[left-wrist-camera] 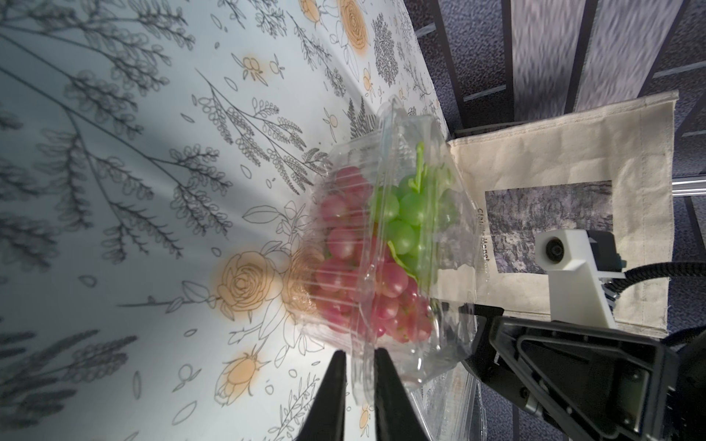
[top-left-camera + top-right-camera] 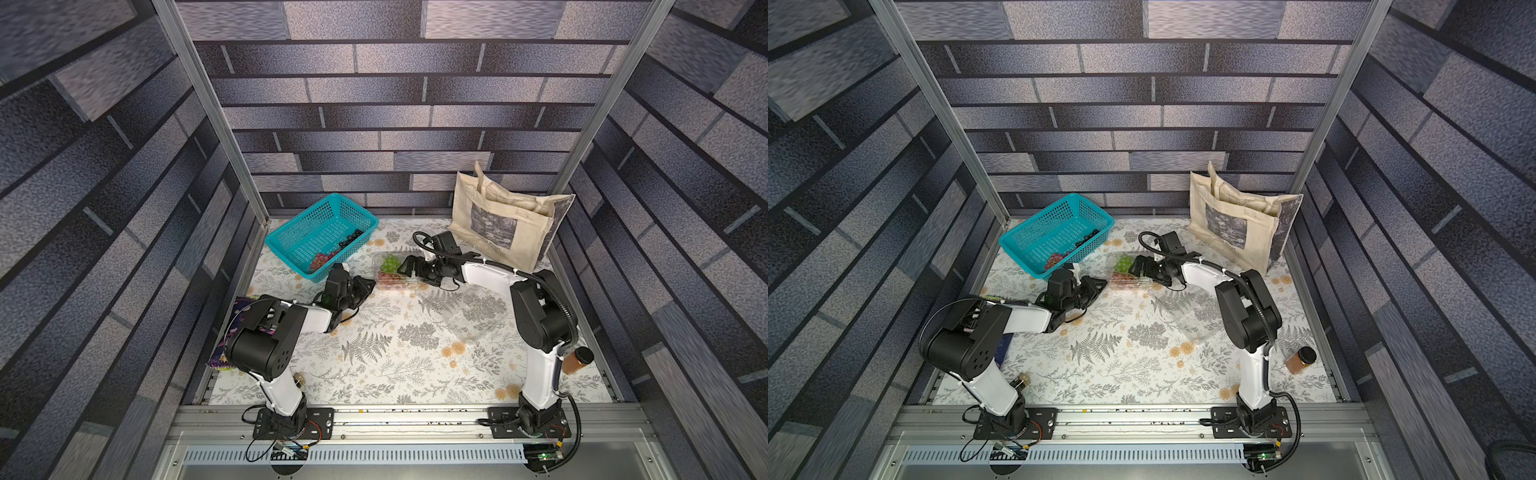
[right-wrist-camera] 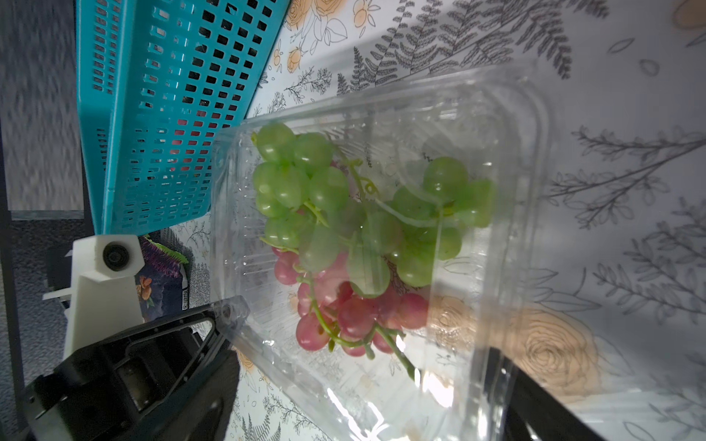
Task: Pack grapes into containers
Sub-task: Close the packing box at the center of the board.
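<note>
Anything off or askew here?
The container holds green grapes piled on red grapes: two kinds in one box. Its lid looks not fully seated at the rim the left gripper pinches.

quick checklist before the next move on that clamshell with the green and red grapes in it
1. Green grapes and red grapes inside the clamshell container: ok.
2. Container snapped shut: cannot tell.
3. Left gripper jaws narrow around the container's rim, firm pinch: cannot tell.
4. Right gripper jaws wide open at the container's side: ok.
5. All grapes packed: not ok, a red bunch and a black bunch lie in the teal basket.
6. Empty clamshell ready near the right arm: ok.
</note>
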Tool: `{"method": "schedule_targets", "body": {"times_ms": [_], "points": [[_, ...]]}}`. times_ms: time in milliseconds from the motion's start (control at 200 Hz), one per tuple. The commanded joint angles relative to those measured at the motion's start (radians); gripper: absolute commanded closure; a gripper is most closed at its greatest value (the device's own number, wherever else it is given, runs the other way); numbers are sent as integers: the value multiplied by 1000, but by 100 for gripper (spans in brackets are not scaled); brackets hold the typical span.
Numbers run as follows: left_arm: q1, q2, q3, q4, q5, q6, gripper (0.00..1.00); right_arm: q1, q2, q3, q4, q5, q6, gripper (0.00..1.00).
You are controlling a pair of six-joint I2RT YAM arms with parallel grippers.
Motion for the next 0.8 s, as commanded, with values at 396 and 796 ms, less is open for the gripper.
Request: {"method": "schedule_targets", "body": {"times_ms": [396,796], "points": [[-34,47,2,-17,2,-14,88,25,31,6,-1,-20,0,0],[-35,19,-5,-42,-6,6,86,26,25,18,-12,-20,-2,0]]}}
